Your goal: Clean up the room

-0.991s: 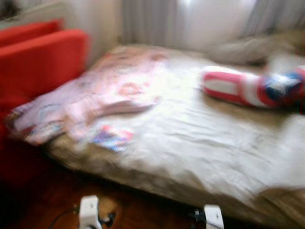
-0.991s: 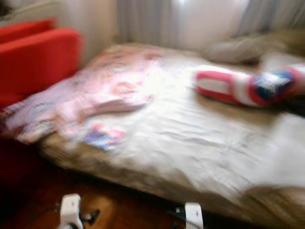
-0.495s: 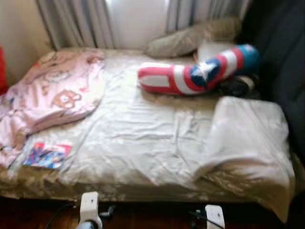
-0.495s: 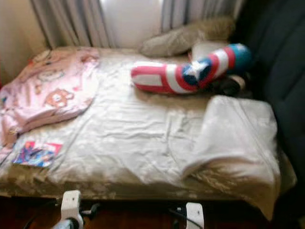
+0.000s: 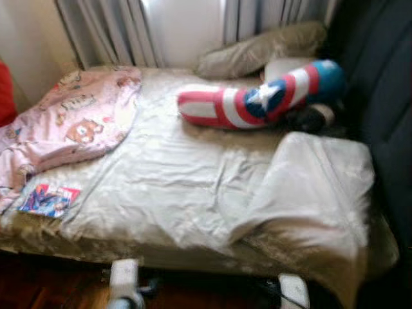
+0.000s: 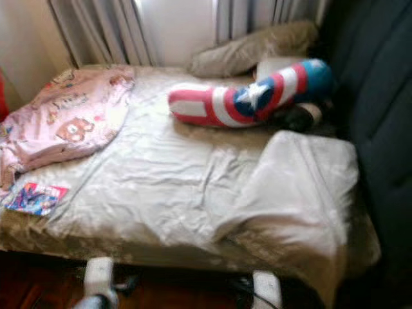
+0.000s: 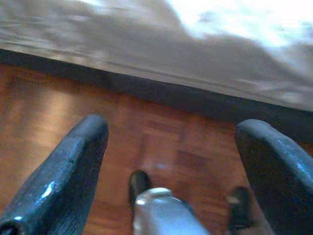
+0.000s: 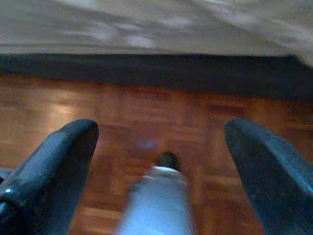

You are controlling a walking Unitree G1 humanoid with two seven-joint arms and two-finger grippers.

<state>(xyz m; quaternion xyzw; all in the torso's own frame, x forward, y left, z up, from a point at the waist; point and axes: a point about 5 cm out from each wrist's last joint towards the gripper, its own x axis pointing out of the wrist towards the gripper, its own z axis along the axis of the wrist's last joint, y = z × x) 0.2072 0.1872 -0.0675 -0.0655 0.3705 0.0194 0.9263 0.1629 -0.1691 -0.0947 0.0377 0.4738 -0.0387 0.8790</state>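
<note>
A bed [image 5: 161, 193] with a rumpled beige sheet lies before me. A pink patterned blanket [image 5: 77, 119] is bunched on its left side. Near the left front edge lies a small colourful booklet [image 5: 48, 198]. A long red, white and blue star pillow [image 5: 257, 100] lies across the back, with a beige pillow [image 5: 257, 51] behind it. A beige cover [image 5: 315, 187] is heaped at the right. My left gripper [image 7: 171, 125] and right gripper [image 8: 161, 127] hang open and hold nothing, low over the wooden floor by the bed's front edge.
A dark upholstered piece [image 5: 386, 84] stands along the bed's right side. A small dark object [image 5: 309, 119] sits under the star pillow's right end. Grey curtains [image 5: 109, 29] hang behind. A red sofa edge [image 5: 5, 96] shows at far left. The wooden floor [image 7: 161, 142] runs before the bed.
The camera has swung right, from the red sofa and the bed's left corner to the whole bed. The things on the bed have not moved. Both grippers stay low and open.
</note>
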